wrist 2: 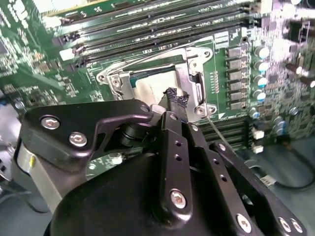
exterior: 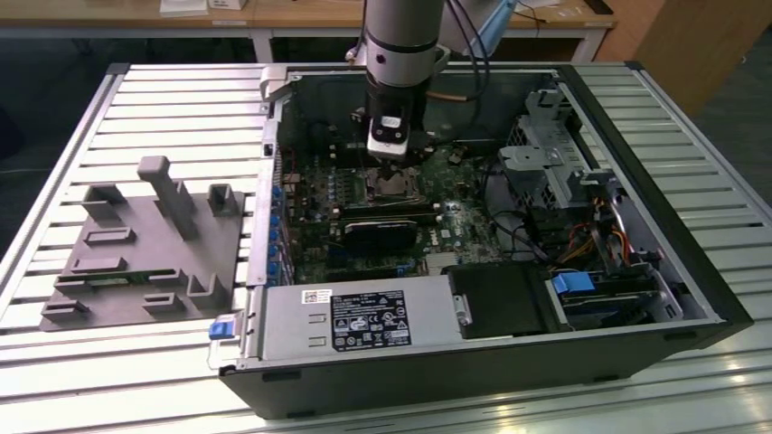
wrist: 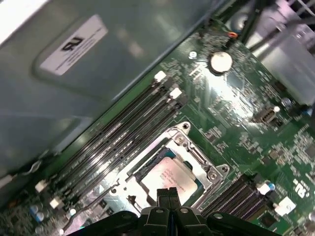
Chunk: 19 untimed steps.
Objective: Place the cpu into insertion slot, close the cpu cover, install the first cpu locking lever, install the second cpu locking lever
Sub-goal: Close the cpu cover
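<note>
Cpu (wrist: 170, 178): dull silver square, seated in the insertion slot (exterior: 390, 186) on the green motherboard (wrist: 231, 98). The silvery cpu cover (wrist: 198, 156) frames it. Gripper (wrist: 169, 192) just above, fingers pressed together, empty. Open computer case (exterior: 483, 380) on slatted metal table (exterior: 181, 108), with a grey fixture block (exterior: 145, 262) beside.

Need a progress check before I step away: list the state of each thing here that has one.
cpu, seated in the insertion slot.
cpu cover, down flat around the cpu.
tool, shut, empty, close above the cpu.
memory slots, empty.
computer case, open, side panel off.
</note>
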Available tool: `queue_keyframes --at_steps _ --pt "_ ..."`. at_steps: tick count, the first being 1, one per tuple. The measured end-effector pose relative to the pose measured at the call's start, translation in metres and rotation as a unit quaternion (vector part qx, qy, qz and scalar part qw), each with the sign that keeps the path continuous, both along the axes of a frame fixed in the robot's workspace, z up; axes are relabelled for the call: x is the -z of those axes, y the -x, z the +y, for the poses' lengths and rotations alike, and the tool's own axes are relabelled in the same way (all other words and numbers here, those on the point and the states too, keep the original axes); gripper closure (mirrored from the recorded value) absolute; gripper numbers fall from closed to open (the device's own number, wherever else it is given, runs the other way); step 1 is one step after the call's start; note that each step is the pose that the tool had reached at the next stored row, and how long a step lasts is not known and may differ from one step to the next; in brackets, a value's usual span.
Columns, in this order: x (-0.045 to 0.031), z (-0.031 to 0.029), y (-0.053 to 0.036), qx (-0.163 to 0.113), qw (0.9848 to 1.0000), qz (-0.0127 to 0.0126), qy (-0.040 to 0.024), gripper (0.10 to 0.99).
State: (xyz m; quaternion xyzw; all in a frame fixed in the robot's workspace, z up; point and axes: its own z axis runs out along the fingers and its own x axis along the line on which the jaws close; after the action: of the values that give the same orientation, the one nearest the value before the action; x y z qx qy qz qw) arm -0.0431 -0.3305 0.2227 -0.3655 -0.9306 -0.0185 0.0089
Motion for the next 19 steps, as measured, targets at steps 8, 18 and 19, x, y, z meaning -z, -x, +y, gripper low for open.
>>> queue_keyframes --at_steps 8,18,19 --pt "0.0002 0.0 0.0 -0.073 0.9973 0.0 0.0 0.984" --pt "0.0005 0.0 0.0 -0.163 0.9865 0.0 0.0 0.984" --pt "0.0005 0.0 0.0 -0.172 0.985 0.0 0.0 0.984"
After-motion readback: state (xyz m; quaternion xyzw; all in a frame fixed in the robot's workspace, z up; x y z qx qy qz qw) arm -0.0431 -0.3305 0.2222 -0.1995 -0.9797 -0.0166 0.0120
